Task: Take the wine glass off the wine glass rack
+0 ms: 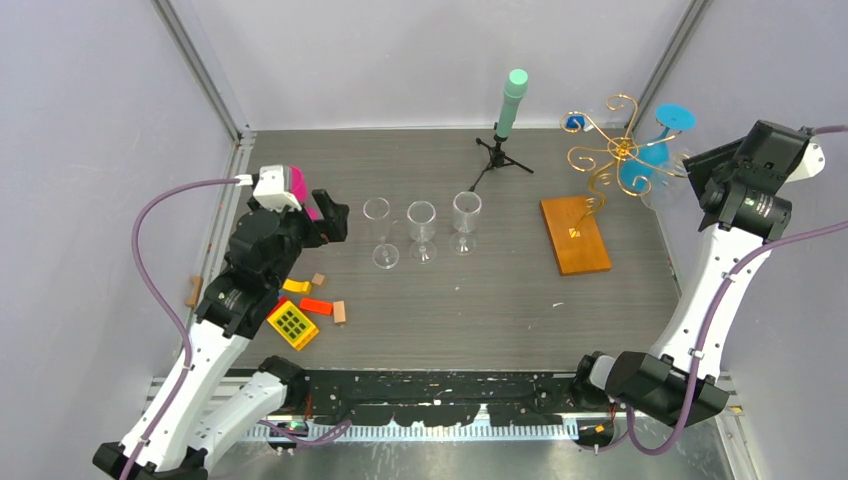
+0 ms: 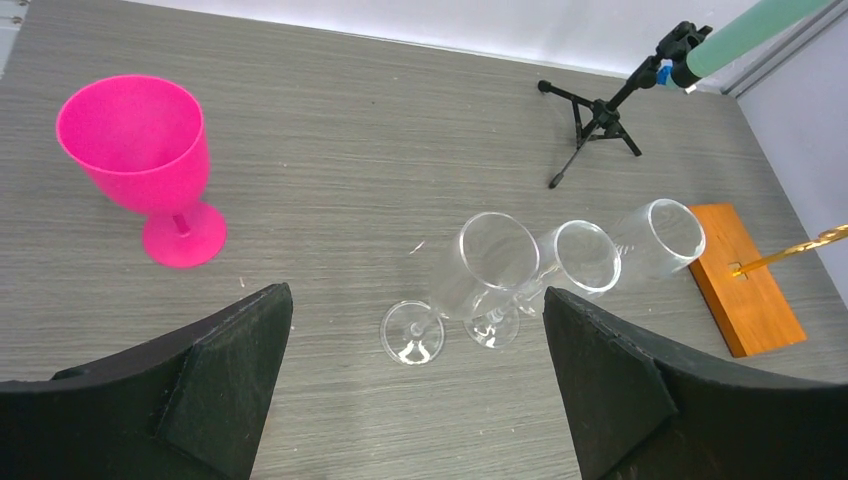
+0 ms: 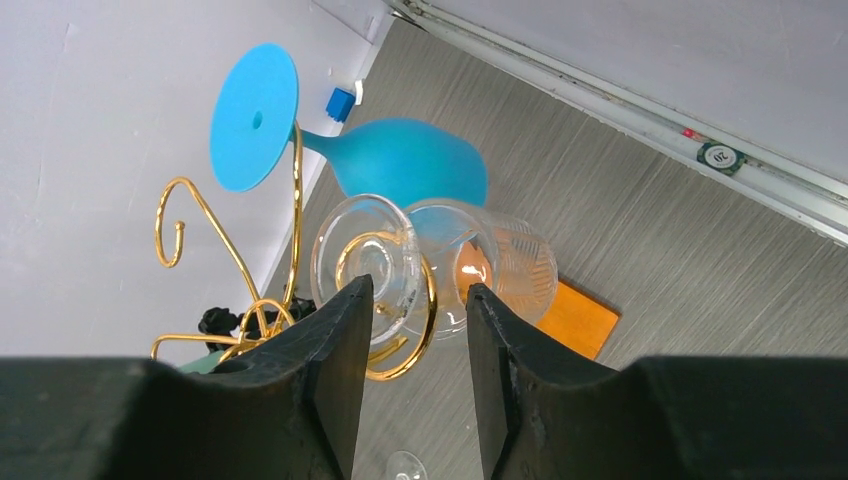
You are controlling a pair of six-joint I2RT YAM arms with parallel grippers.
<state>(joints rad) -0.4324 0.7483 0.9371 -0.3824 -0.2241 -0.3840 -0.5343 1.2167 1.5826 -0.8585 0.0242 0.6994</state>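
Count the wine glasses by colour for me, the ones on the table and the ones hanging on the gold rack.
Clear glasses: 4, three standing, one hanging on the wine glass rack
Blue glass: 1, on the rack
Pink glass: 1, standing
Total: 6

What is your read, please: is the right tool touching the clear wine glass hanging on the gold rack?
Cannot tell. In the right wrist view the right tool straddles the clear wine glass on the gold rack, but its fingers hide any contact.
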